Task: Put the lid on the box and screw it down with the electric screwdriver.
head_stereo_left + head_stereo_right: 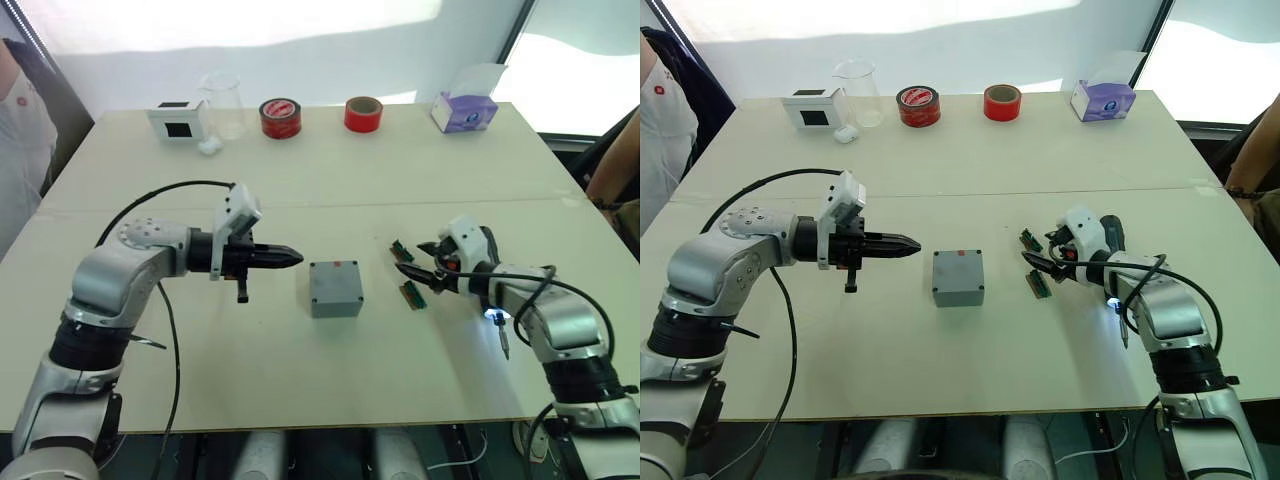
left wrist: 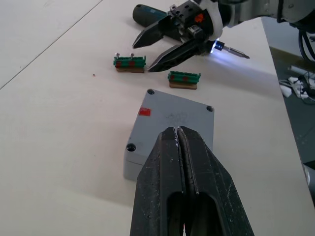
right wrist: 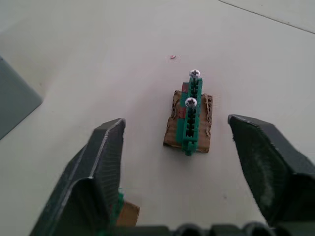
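Now, left tool (image 1: 290,257): closed, empty, mid-frame.
Right tool (image 1: 412,272): wide open, empty.
Risk: knocking screw block (image 3: 189,118), scattering screws.

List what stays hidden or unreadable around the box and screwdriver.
- Screwdriver: left wrist view, its middle hidden behind the right claw.
- Box: same view, near edge covered by the left claw; corner holes too small to show screws.
- Second block: right wrist view, mostly behind the right claw.
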You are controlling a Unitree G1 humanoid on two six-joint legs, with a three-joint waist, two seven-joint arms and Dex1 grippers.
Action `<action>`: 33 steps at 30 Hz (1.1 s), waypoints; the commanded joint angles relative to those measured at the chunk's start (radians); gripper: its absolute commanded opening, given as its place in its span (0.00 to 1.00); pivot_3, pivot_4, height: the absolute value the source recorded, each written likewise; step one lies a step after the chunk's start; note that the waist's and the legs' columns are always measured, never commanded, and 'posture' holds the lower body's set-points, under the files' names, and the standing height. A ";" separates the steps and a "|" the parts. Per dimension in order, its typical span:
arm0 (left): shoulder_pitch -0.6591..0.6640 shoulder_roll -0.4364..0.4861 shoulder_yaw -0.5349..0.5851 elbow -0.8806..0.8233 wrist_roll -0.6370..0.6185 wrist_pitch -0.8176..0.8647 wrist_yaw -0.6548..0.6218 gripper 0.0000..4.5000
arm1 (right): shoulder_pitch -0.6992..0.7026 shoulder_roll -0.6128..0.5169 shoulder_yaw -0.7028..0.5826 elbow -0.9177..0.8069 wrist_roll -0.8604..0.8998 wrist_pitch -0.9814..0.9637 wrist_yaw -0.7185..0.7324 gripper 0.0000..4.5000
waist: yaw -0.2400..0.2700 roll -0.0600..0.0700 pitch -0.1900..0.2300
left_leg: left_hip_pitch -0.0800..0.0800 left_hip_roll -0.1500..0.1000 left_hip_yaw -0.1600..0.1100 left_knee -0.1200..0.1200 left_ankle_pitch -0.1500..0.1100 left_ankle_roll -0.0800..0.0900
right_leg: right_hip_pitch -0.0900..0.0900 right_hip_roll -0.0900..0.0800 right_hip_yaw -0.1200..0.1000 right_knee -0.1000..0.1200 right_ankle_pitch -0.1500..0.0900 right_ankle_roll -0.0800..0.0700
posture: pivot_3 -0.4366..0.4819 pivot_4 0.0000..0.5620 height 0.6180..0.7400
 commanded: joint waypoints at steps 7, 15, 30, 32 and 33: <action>0.006 0.006 0.004 -0.065 -0.041 0.020 0.039 0.00 | -0.050 0.020 -0.021 0.050 -0.029 -0.063 -0.003 0.44 | 0.002 0.000 0.000 | 0.000 0.000 0.000 0.000 0.001 -0.001 | 0.000 0.000 0.000 0.000 0.000 0.000 | 0.48 0.27 1.00; 0.009 0.005 -0.009 -0.074 -0.043 0.017 0.055 0.00 | -0.049 0.026 -0.017 0.064 -0.046 -0.070 -0.007 0.44 | 0.001 0.000 0.000 | 0.000 0.000 0.000 0.000 0.001 -0.002 | 0.000 0.000 0.000 0.000 0.000 0.000 | 0.48 0.27 1.00; 0.008 0.010 -0.029 -0.023 -0.005 -0.038 0.063 0.00 | -0.045 0.030 -0.033 0.056 -0.042 -0.052 -0.018 0.00 | 0.001 0.000 0.000 | 0.000 0.000 0.000 0.000 0.001 -0.002 | 0.000 0.000 0.000 0.000 0.000 0.000 | 0.48 0.27 1.00; 0.009 0.009 -0.029 -0.019 -0.005 -0.044 0.063 0.00 | -0.044 0.028 -0.039 0.046 -0.039 -0.049 -0.021 0.00 | 0.001 0.000 0.000 | 0.000 0.000 0.000 0.000 0.001 -0.002 | 0.000 0.000 0.000 0.000 0.000 0.000 | 0.48 0.27 1.00; 0.010 0.007 -0.028 -0.017 -0.006 -0.046 0.064 0.00 | -0.045 0.026 -0.044 0.035 -0.035 -0.041 -0.022 0.00 | 0.001 0.000 0.000 | 0.000 0.000 0.000 0.000 0.001 -0.002 | 0.000 0.000 0.000 0.000 0.000 0.000 | 0.48 0.27 1.00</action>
